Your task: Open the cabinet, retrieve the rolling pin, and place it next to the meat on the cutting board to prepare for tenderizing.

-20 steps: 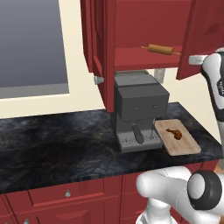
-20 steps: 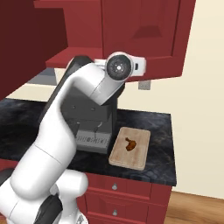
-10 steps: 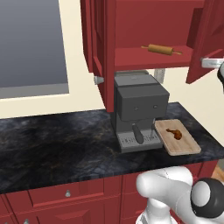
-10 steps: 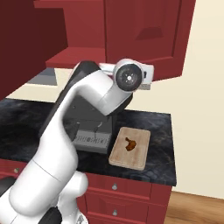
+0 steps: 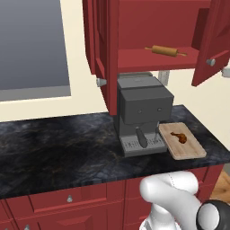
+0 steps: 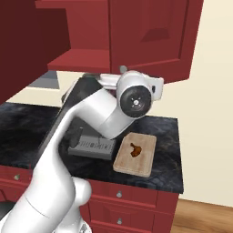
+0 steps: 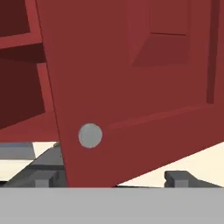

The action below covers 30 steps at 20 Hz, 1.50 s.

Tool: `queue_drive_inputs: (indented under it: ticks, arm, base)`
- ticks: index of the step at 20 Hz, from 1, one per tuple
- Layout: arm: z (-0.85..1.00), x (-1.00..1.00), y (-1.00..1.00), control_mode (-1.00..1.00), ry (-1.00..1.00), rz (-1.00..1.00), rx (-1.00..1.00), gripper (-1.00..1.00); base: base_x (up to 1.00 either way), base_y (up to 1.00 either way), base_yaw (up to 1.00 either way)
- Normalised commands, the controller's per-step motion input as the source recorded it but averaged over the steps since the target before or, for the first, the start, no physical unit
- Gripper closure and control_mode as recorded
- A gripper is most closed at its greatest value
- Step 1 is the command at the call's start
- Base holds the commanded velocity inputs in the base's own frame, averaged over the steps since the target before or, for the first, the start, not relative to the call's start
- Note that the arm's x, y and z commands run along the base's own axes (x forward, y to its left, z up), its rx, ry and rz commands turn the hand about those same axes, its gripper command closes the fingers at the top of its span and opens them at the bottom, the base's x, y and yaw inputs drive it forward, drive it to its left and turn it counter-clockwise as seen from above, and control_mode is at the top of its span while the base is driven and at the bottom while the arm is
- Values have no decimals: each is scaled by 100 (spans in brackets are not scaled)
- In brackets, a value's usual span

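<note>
Fingertips [image 7: 43, 178] stand wide apart at the bottom of the hand view, one to each side of the round silver knob [image 7: 90, 135], and we see nothing held between them. The gripper [image 7: 114, 180] faces the raised-panel right door [image 7: 131, 74] from close up, with the knob just above the line between its tips, apart from both.

From the left base view we see the cabinet [image 5: 148, 27] with both doors swung out. On its red shelf [image 5: 152, 60] lies the rolling pin [image 5: 165, 50], on its side, toward the right half and set back from the front edge, with bare shelf to its left. The right door [image 5: 213, 42] hangs open just right of the pin's far handle; the left door [image 5: 107, 54] juts forward above the coffee machine [image 5: 141, 114].

Below, on the dark counter [image 5: 54, 148], the cutting board [image 5: 182, 140] lies touching the coffee machine's right side. The meat [image 5: 179, 136] rests on the board's upper middle, leaving bare wood in front of it and along the right edge. In the right base view, the board [image 6: 135, 154] sits near the counter's right end, close to the front edge.
</note>
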Motion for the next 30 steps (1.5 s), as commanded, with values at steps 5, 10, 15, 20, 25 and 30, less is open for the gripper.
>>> queue_drive_inputs:
  ticks: [5, 10, 15, 20, 25, 30]
  arm:
    - [1, -88, 10, -100, -26, 2, -6, -100]
    - [1, -47, 61, -100, -30, 5, -17, -100]
    - [0, -28, 66, -100, -26, 2, -20, -100]
    - [0, 1, 65, -100, -11, 0, -24, -100]
    - [-4, 40, 53, -100, 3, -2, -24, -100]
    - [-9, 52, 33, -100, 7, -8, -20, -100]
  base:
    - [0, 0, 0]
    - [0, 0, 0]
    - [0, 0, 0]
    - [0, 0, 0]
    - [0, 0, 0]
    - [0, 0, 0]
